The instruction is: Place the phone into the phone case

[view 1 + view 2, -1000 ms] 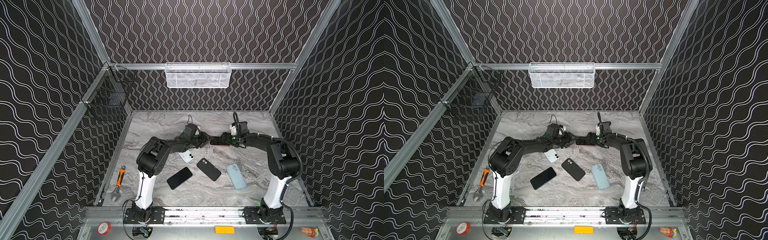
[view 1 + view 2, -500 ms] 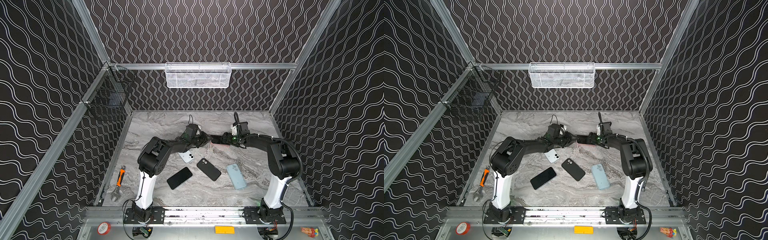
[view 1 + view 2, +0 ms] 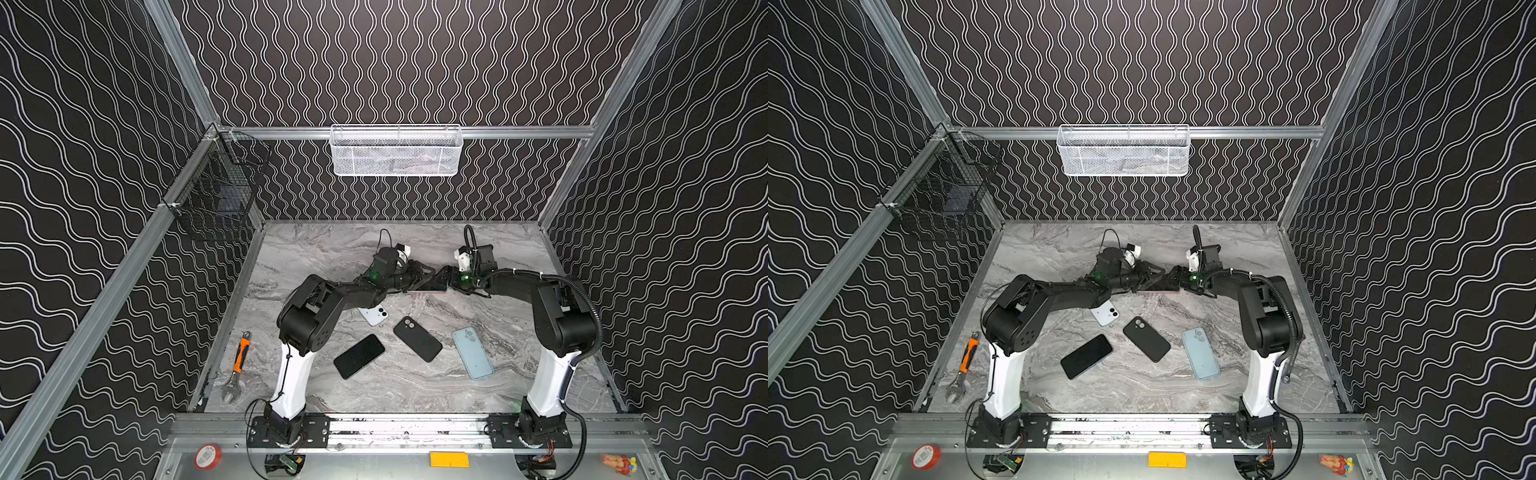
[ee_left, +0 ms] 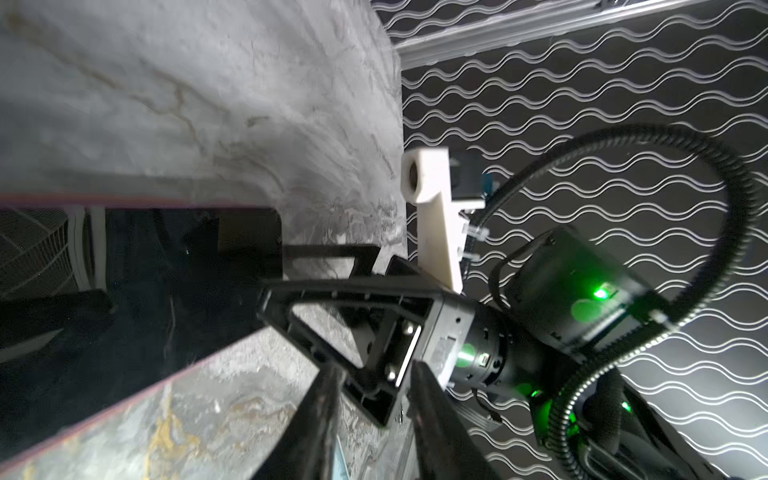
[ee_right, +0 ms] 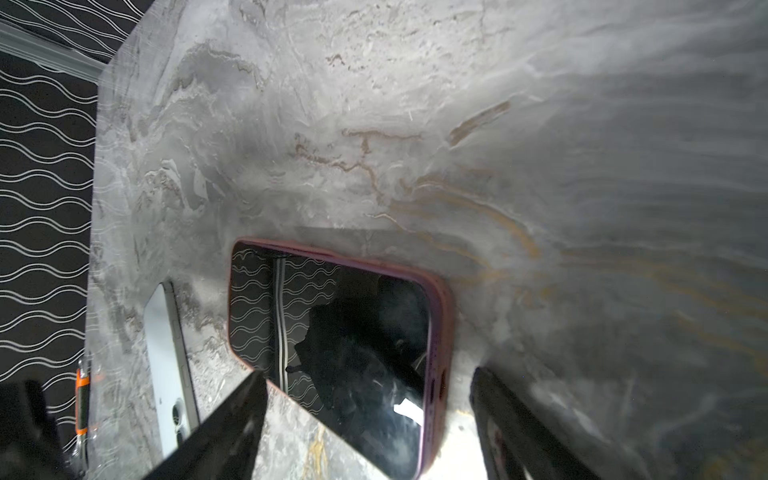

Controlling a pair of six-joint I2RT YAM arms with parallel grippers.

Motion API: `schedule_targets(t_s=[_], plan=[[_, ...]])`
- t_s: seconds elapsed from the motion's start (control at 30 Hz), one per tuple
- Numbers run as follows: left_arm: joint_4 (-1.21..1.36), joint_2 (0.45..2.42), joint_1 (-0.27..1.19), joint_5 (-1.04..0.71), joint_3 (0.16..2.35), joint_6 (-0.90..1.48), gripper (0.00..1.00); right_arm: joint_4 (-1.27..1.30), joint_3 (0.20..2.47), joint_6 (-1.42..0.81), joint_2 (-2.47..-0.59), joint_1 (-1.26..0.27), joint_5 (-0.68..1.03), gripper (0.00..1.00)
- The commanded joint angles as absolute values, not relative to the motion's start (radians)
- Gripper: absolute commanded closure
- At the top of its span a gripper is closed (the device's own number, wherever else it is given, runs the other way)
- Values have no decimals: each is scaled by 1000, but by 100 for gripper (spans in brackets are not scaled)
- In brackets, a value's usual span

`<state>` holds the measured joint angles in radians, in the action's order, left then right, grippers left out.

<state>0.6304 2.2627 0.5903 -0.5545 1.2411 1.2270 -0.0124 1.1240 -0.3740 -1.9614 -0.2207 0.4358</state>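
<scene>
From my console I see the grey marbled table [image 3: 332,257] boxed in by black walls [image 3: 374,62] covered in white wavy lines, with aluminium rails [image 3: 519,132] framing the cell. A white mesh basket [image 3: 395,151] hangs on the far rail and a black wire basket [image 3: 216,195] on the left rail.

The phone [image 5: 332,332] lies flat and screen up in the middle of the table, somewhat toward the far side, inside a maroon case [image 5: 438,316] whose rim runs round the glass. Whether it is fully seated I cannot tell.

Both arms reach in and meet over it. The right gripper [image 5: 370,374] is spread wide and straddles the right end of the phone without clamping it; one finger [image 5: 519,428] stands clear of the rim. The left gripper [image 3: 428,275] is raised above the phone, its jaws part-way apart with nothing held between them.

Nearer to me lie a white phone [image 3: 376,314], a black phone [image 3: 359,356] face up, a black case [image 3: 417,338] and a pale blue case [image 3: 472,353], all apart from one another. An orange-handled wrench [image 3: 237,365] rests along the left edge. On the metal shelf in front lie a red tape roll [image 3: 208,456] and a yellow block [image 3: 449,459].
</scene>
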Motion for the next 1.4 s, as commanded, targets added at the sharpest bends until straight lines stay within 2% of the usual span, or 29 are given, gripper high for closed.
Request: schedule_targets(t_s=[0.0, 0.07, 0.2, 0.43, 0.73, 0.87, 1.37], plan=[[648, 2247, 590, -558, 1240, 1210, 60, -222, 1106, -388, -1977, -222, 428, 20], [556, 2210, 587, -512, 1231, 1162, 54, -227, 1107, -386, -1971, -220, 423, 20], [203, 2139, 569, -406, 1278, 1001, 46, -240, 1108, -384, -1947, -213, 413, 19], [-45, 2156, 479, -388, 1316, 850, 38, -264, 1128, -376, -1934, -208, 415, 18], [-64, 2279, 449, -511, 1424, 753, 27, -289, 1194, -375, -1984, -209, 433, 18], [-87, 2313, 448, -531, 1447, 722, 16, -299, 1219, -370, -1997, -209, 437, 18], [51, 2366, 451, -652, 1422, 787, 15, -284, 1229, -373, -2066, -210, 481, 18]])
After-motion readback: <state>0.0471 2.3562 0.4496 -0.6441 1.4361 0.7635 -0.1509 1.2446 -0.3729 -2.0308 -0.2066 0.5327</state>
